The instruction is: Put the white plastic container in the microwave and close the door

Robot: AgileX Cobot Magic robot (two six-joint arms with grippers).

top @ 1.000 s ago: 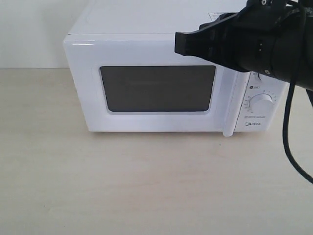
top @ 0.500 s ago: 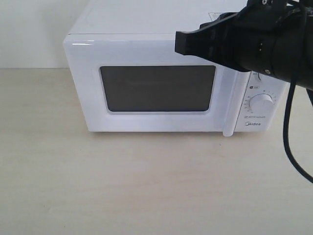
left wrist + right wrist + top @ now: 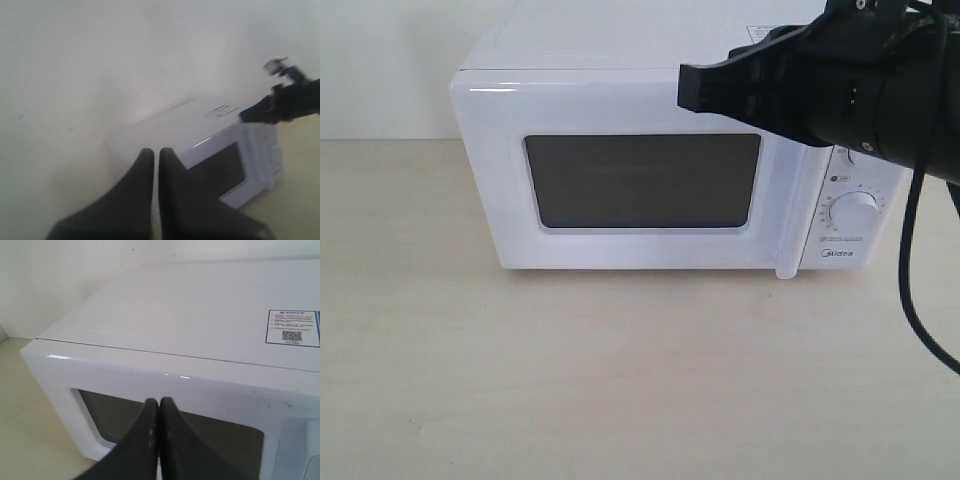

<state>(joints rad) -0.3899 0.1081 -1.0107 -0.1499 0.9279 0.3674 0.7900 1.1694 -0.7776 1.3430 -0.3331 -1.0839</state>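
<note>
The white microwave [image 3: 620, 90] stands at the back of the table with its door [image 3: 640, 255] shut; the dark window [image 3: 642, 181] and the vertical bar handle [image 3: 788, 220] face me. The white plastic container is out of view. My right gripper [image 3: 684, 88] hangs shut and empty in front of the microwave's upper front edge, above the window's right part. In the right wrist view that gripper [image 3: 159, 401] points at the top of the door [image 3: 150, 385]. My left gripper [image 3: 156, 152] is shut and empty, well away from the microwave [image 3: 200, 125].
A pale wooden table [image 3: 620, 380] stretches in front of the microwave. A round dial [image 3: 853, 212] sits on the control panel at the right. A sticker [image 3: 292, 327] lies on the microwave's top. A black cable [image 3: 910, 280] hangs from the right arm.
</note>
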